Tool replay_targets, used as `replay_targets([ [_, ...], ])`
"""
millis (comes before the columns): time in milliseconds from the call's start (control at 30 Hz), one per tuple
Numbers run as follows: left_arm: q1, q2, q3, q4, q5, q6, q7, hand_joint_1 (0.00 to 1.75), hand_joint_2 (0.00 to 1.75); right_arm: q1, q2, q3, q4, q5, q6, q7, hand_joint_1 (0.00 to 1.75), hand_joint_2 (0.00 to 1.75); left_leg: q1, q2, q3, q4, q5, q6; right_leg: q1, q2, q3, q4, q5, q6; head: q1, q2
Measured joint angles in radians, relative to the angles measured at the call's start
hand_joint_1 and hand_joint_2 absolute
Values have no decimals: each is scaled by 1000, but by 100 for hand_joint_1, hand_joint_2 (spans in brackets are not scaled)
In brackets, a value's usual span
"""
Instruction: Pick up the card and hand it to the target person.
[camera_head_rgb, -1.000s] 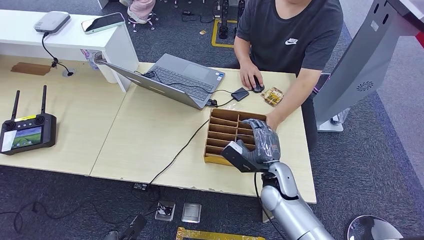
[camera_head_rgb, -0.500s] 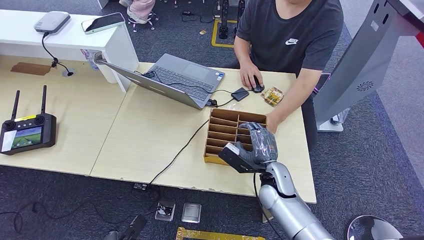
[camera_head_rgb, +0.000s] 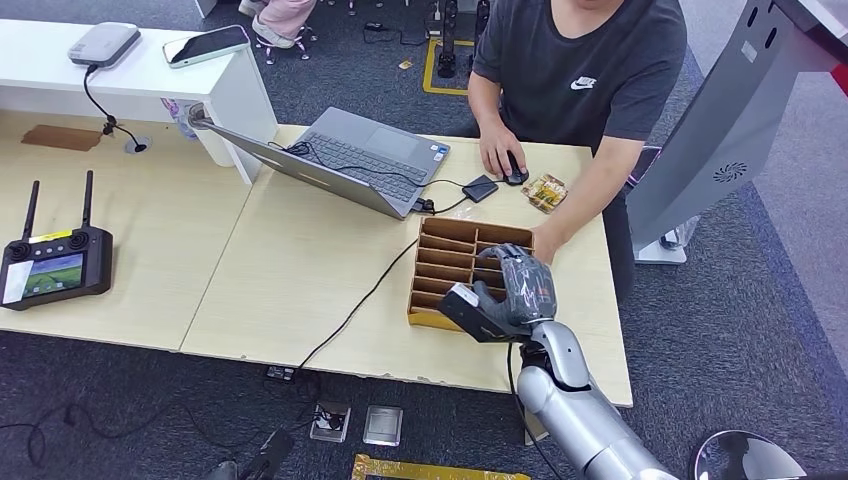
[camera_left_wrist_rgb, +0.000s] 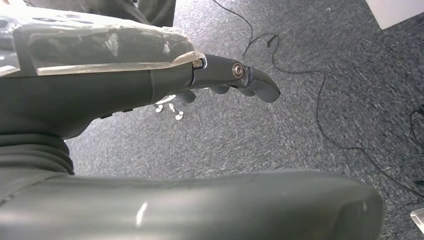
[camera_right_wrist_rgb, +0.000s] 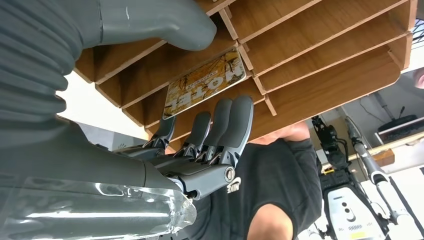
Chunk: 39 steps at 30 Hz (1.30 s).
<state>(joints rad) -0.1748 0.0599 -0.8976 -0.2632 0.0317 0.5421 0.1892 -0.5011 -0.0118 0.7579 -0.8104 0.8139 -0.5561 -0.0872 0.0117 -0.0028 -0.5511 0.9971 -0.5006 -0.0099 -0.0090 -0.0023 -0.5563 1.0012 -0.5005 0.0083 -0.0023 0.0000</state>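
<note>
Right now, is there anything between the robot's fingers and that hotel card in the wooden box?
In the right wrist view, the right hand reaches into the wooden organizer. Only open slot space separates its fingertips from the card; contact isn't clear.

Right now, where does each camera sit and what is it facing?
Head view: high on the body, facing down at the wooden slotted organizer; right hand over it.
Left wrist view: behind the left hand, facing carpet.
Right wrist view: behind the right hand, facing the hotel card in a slot.
Shared: head and right wrist show the organizer and hand.
</note>
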Motion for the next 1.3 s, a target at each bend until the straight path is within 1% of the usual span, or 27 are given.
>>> replay_targets([
  [67,0,0,0,0,0,0,0,0,0,-3,0,2,6,0,-4,2,82,175,0,0,0,0,0,0,0,0,0,0,0,0,0,0],
  [100,0,0,0,0,0,0,0,0,0,-4,0,3,8,0,-7,2,89,175,0,0,0,0,0,0,0,0,0,0,0,0,0,0],
  [167,0,0,0,0,0,0,0,0,0,-5,0,3,12,-1,-15,6,121,175,0,0,0,0,0,0,0,0,0,0,0,0,0,0],
  [200,0,0,0,0,0,0,0,0,0,-6,-1,3,14,-1,-18,9,143,175,0,0,0,0,0,0,0,0,0,0,0,0,0,0],
  [233,0,0,0,0,0,0,0,0,0,-7,-2,3,15,-1,-21,11,160,175,0,0,0,0,0,0,0,0,0,0,0,0,0,0],
  [300,0,0,1,0,0,0,0,0,0,-9,-4,2,17,-1,-22,14,175,175,0,0,0,0,0,0,0,0,0,0,0,0,0,0],
  [1033,0,0,1,0,0,6,-2,0,0,-19,-13,2,17,4,-23,13,175,175,0,0,0,0,0,0,0,0,0,0,0,0,0,0],
  [1300,0,0,2,0,-1,10,-4,0,0,-13,-19,-1,-21,-21,-52,10,175,175,0,0,0,0,0,0,0,0,0,0,0,0,0,0],
])
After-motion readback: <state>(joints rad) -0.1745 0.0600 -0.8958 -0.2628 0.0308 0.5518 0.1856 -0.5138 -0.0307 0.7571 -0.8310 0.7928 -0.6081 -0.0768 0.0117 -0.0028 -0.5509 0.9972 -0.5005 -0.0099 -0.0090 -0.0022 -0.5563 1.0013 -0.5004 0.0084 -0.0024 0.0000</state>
